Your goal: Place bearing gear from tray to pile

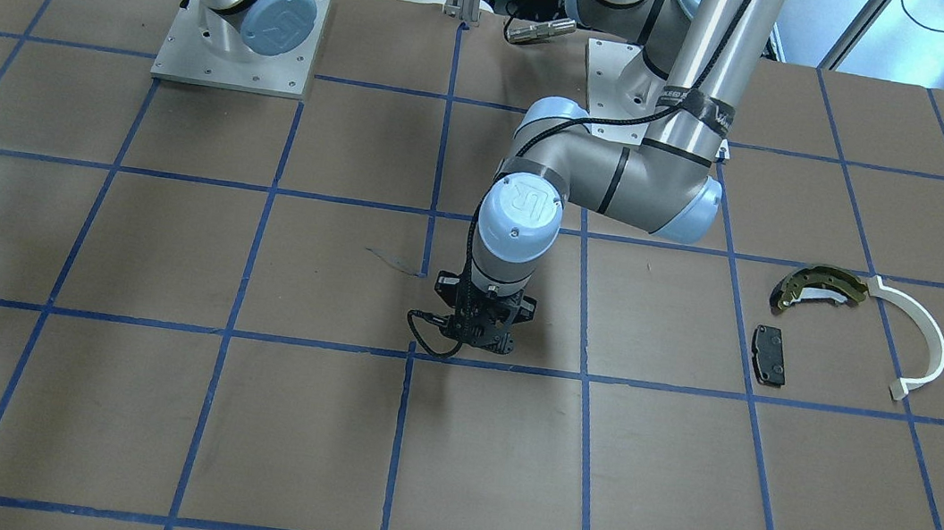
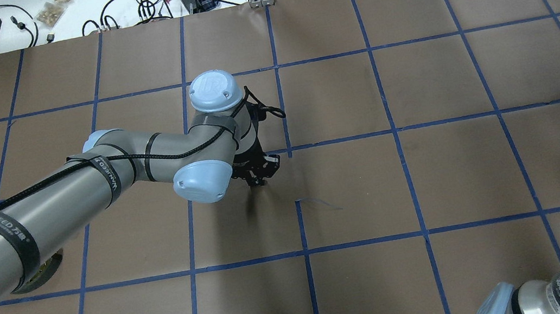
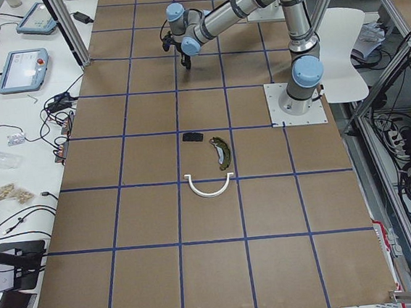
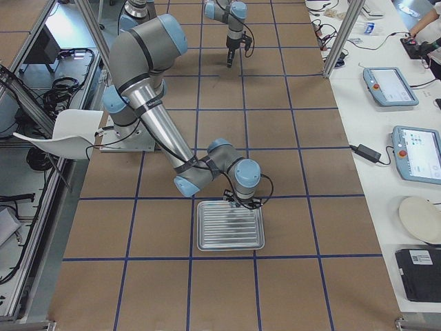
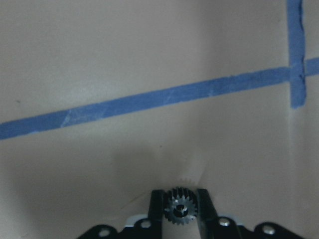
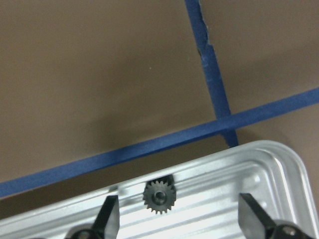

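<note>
I have the left fingers [image 5: 156, 206] clenched on a small toothed gear [image 5: 179, 205]. The teeth show between the two tips in the left wrist view. That hand hangs over the brown counter [image 1: 148, 405], well away from the tray [image 6: 224, 162] and roughly between the tray and the pile [image 3: 222, 152]. A strip of blue tape [image 5: 149, 102] crosses the counter just ahead of it.

The right fingers [image 6: 110, 216] are released and spread wide over the tray, near its rim. A second gear [image 6: 158, 195] lies flat on the tray's ribbed silver floor, close to that rim. In the wrist view it sits between the two spread tips and neither tip touches it. From the camera at the right end I see the right arm [image 4: 148, 96] bent down over the same edge of the tray.

The pile sits at the opposite end of the counter from the tray. It holds an olive curved brake shoe [image 1: 820, 288], a white plastic arc [image 1: 913, 342] just beside the shoe, and a small black pad [image 1: 770, 354] near both. The parts lie loose and the pad touches neither of the others. In the view facing the robot the tray shows only as a pale sliver at the frame's edge, far from the left arm [image 1: 626, 180]
</note>
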Tool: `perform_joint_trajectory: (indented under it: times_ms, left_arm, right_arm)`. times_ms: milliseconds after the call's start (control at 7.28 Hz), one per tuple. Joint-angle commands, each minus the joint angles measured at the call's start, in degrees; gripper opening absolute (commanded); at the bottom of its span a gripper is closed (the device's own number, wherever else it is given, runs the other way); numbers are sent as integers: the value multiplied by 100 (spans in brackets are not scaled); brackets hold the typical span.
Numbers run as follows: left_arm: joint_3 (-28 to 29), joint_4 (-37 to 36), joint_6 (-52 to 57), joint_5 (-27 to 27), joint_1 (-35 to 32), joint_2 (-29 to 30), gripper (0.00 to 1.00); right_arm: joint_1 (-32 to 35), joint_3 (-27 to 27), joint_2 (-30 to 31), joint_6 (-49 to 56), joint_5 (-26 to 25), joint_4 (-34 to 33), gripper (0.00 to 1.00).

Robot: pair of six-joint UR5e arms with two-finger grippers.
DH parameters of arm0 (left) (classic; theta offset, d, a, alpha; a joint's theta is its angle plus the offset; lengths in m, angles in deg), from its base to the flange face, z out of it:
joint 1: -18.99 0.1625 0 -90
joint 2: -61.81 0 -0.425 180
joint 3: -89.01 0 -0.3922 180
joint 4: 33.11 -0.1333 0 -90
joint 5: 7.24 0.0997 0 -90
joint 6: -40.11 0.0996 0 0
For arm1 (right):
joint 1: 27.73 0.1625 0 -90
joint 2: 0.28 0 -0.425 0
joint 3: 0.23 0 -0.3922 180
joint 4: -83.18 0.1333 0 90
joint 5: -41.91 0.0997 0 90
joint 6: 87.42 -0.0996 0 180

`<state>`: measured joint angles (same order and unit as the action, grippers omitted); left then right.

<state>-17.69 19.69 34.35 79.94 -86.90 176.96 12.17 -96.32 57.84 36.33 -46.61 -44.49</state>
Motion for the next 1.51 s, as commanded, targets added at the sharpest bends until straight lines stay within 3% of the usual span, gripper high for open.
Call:
perform_joint_trajectory:
  times_ms: [0,275,412,962,1374]
  left_arm:
    - [175,247,14,45,224,-185,0]
    - [1033,1726,764,463,969,-396,0]
    - [1185,2082,1379,519,1495,-449,0]
    - [986,2226,3129,985,3288,-783,0]
    - [556,2086,4563,1003,4616,-793,0]
  right_arm:
    - [0,-6,-3,-9,10,5,72]
    - [17,-6,-3,-44,10,13,65]
    - [43,-6,-3,-53,-33,5,60]
    - [44,-129,15,-361,-87,-30,30]
    - [52,-121,76,-396,-104,-30,21]
